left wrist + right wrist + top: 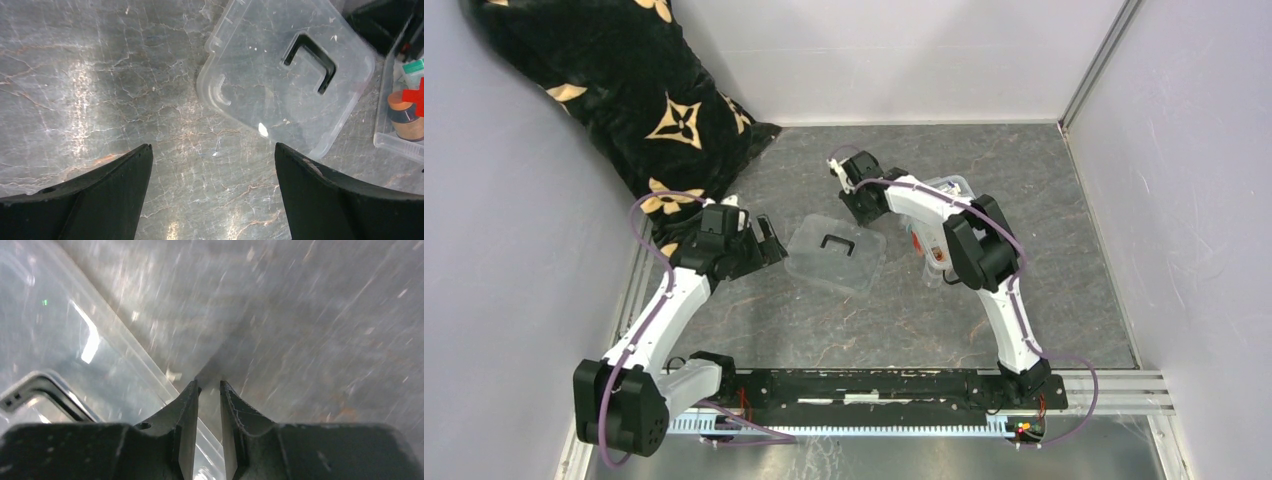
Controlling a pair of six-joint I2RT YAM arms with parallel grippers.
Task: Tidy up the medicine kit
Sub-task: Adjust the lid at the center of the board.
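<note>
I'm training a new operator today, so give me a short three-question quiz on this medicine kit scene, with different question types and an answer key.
1. True or false: the clear lid is clipped onto the medicine kit box.
2. The left gripper is: A wide open and empty; B shut on the lid; C shut on the box.
3. Fill in: the cross on the box is coloured ____.
Key: 1 false, the lid lies flat on the table, off the box; 2 A; 3 red.
</note>
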